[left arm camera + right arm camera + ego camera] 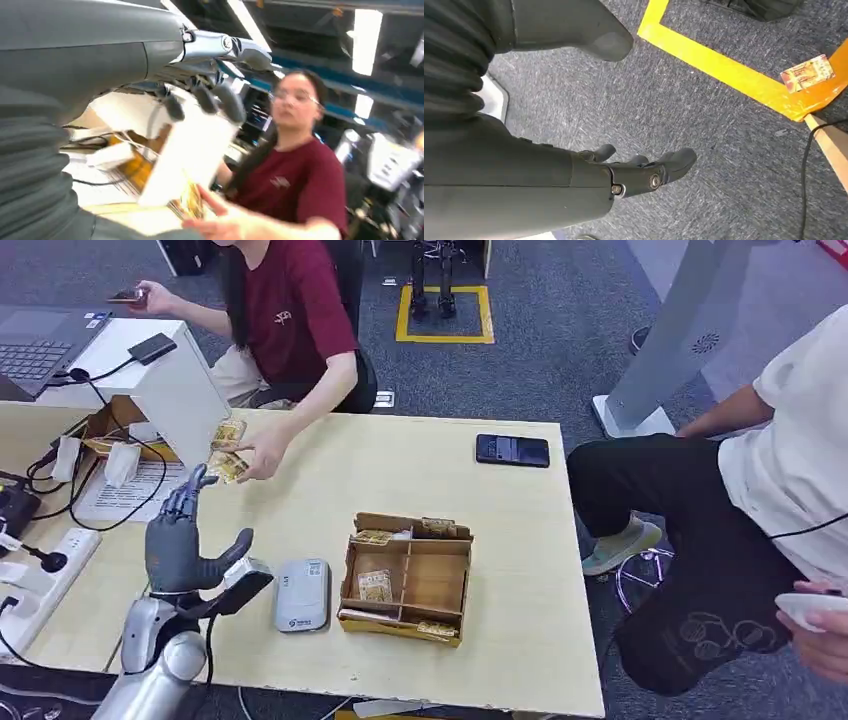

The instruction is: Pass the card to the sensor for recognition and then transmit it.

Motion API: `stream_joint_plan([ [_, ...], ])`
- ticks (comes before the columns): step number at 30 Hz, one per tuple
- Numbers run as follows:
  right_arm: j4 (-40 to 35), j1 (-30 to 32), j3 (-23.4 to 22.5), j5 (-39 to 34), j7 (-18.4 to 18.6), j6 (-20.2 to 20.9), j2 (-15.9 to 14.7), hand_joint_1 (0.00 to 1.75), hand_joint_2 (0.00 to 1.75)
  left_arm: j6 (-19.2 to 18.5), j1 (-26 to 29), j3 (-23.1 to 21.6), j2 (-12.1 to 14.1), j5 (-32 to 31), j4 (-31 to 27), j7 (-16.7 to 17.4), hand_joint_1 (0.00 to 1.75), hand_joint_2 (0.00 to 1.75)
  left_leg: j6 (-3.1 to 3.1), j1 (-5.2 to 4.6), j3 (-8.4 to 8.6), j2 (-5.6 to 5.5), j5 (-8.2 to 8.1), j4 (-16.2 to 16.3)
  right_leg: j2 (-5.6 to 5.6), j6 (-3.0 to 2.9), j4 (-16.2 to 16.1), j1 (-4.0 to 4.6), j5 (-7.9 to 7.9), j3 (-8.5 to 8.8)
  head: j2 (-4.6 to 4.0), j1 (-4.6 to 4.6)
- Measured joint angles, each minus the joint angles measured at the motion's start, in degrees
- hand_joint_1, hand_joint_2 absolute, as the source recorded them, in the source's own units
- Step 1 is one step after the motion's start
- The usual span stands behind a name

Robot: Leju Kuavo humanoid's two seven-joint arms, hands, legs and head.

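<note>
My left hand [185,540] stands raised over the table's left part, fingers spread upward and nothing in it. Just beyond its fingertips, a person in a dark red shirt holds yellowish cards [228,465] in one hand. In the left wrist view my dark fingers [205,97] reach toward that person's hand, which holds a card [192,200]. The grey-white sensor [302,595] lies flat on the table to the right of my left hand. My right hand [639,167] hangs over grey carpet, fingers loosely extended and holding nothing.
A cardboard tray [408,575] with several cards sits beside the sensor. A black phone [512,450] lies at the table's far side. A white box [170,380], cables and a power strip [45,575] crowd the left. A seated person [760,510] is at right. One card [808,73] lies on the floor tape.
</note>
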Motion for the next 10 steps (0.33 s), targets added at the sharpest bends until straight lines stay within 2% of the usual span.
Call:
stream_joint_plan([
  [6, 0.0, 0.8, -0.1, -0.9, 0.0, -0.2, -0.1, 0.0, 1.75, 0.3, 3.3, 10.9, 0.3, 4.6, -2.5, -3.1, 0.0, 1.75, 0.0, 0.01, -0.04, -0.01, 0.0, 0.0, -0.02, 0.0, 0.0, 0.01, -0.01, -0.04, -0.02, 0.0],
  [10, 0.0, 1.1, -0.5, -2.2, -0.8, -0.7, -0.1, 0.0, 1.75, 0.5, 6.4, 18.7, 0.7, 6.0, -4.6, -6.6, 0.0, 1.75, 0.0, 0.04, -0.03, 0.08, 0.0, 0.0, 0.12, -0.01, 0.0, 0.02, -0.01, -0.07, -0.02, 0.0],
])
